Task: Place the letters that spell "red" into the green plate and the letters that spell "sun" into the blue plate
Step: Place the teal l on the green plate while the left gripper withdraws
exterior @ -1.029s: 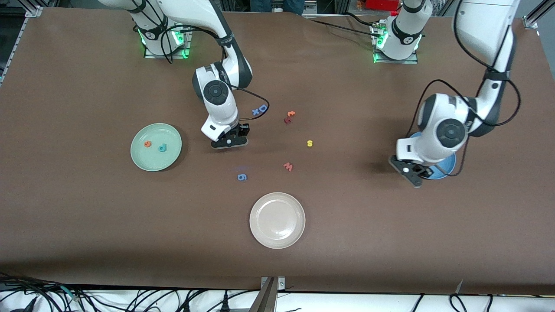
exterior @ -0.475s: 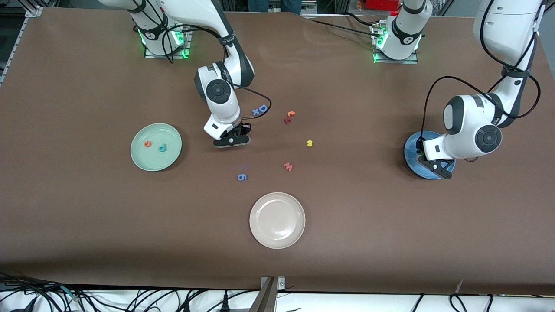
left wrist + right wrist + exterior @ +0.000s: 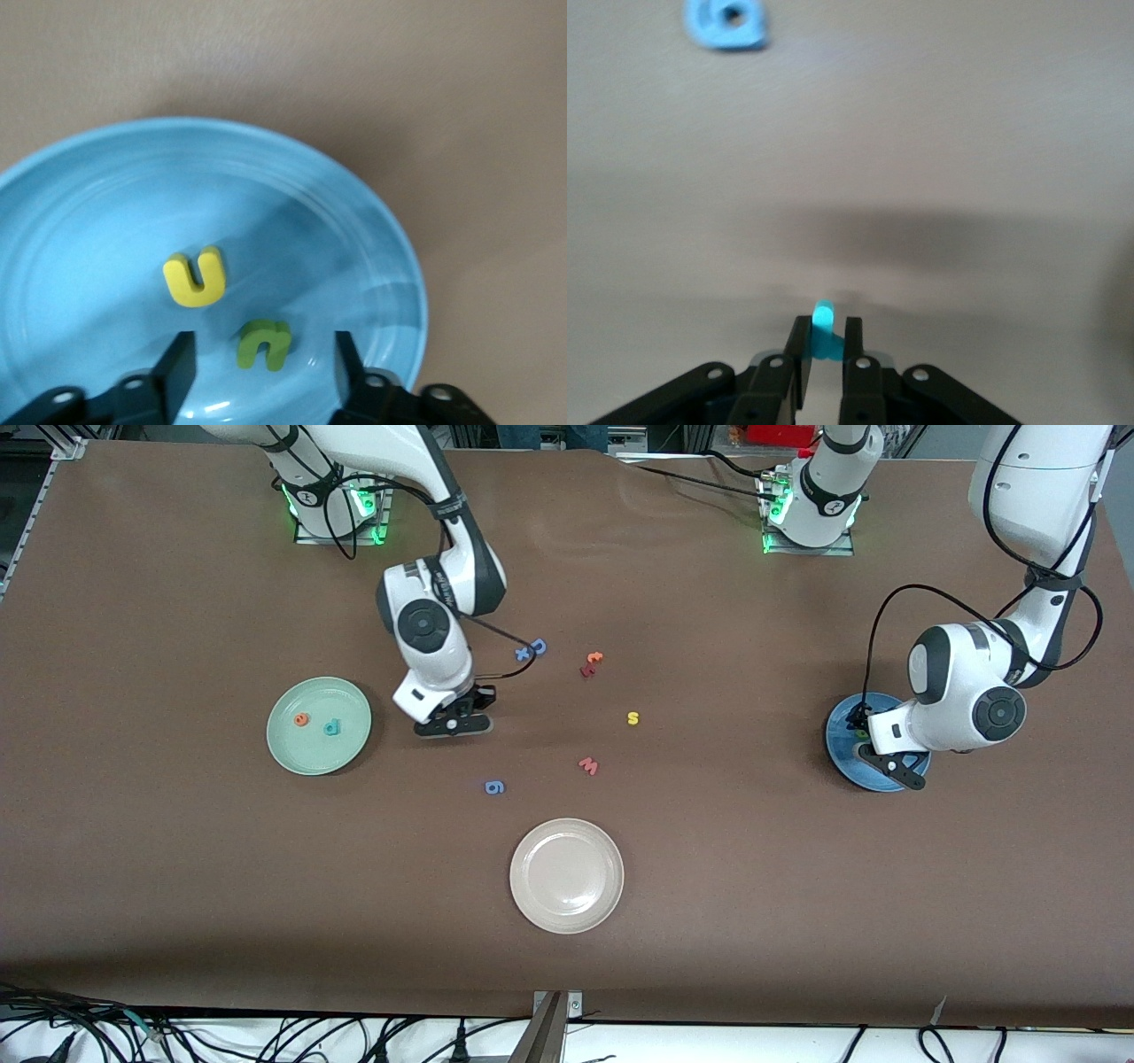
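Since a second ago, the left pincer has swung in over the blue plate and spread its fingers; the right pincer has clenched on a teal letter and shifted toward the green plate.

Between the released left fingers, 2 letters lie in the blue plate: a green "n" and, just beside it, a yellow "u". The right pincer, grasping the teal letter, hangs over bare worktop near the green plate, which holds 2 letters, an orange "e" and a teal "d". A yellow "s" lies mid-worktop. Around it lie 6 stray letters: blue "D", "x" and "g", reddish "w", orange "t" and 1 dark red letter. 1 cream plate sits nearest the front camera.
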`<state>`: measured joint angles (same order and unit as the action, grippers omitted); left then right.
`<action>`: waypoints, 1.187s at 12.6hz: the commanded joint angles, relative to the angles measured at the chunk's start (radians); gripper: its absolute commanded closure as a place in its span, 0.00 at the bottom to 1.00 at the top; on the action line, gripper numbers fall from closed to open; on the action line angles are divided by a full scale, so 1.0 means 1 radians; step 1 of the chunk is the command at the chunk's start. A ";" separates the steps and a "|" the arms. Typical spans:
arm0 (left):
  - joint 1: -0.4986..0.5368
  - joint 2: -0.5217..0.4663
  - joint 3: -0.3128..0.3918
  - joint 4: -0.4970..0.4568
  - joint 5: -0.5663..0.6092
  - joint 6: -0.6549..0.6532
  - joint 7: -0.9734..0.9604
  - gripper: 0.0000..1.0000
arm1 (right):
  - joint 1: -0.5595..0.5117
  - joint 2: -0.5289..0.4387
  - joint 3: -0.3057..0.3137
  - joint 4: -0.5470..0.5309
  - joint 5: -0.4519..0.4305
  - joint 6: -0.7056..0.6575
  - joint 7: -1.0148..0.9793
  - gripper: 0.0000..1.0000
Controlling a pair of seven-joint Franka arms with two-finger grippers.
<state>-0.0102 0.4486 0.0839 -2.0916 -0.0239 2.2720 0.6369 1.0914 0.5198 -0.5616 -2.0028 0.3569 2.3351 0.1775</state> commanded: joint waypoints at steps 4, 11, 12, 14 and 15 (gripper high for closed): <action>-0.177 -0.100 -0.079 0.033 -0.097 -0.086 -0.061 0.00 | 0.002 -0.067 -0.288 -0.042 0.019 -0.273 -0.376 0.94; -0.309 -0.090 -0.243 0.047 -0.108 -0.071 -0.745 0.00 | -0.079 0.066 -0.333 -0.091 0.020 -0.299 -0.567 0.67; -0.329 -0.073 -0.262 0.068 -0.108 -0.065 -0.838 0.00 | -0.083 0.071 -0.333 -0.090 0.020 -0.301 -0.572 0.26; -0.359 -0.032 -0.308 0.109 -0.100 -0.036 -1.055 0.00 | -0.081 0.068 -0.331 -0.077 0.023 -0.306 -0.572 0.01; -0.373 -0.015 -0.311 0.119 -0.094 -0.001 -1.142 0.00 | -0.077 0.065 -0.331 -0.065 0.022 -0.307 -0.567 0.01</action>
<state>-0.3559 0.3819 -0.2183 -2.0275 -0.1049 2.2383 -0.3570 1.0112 0.5861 -0.8917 -2.0945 0.3573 2.0370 -0.3697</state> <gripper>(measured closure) 0.000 0.449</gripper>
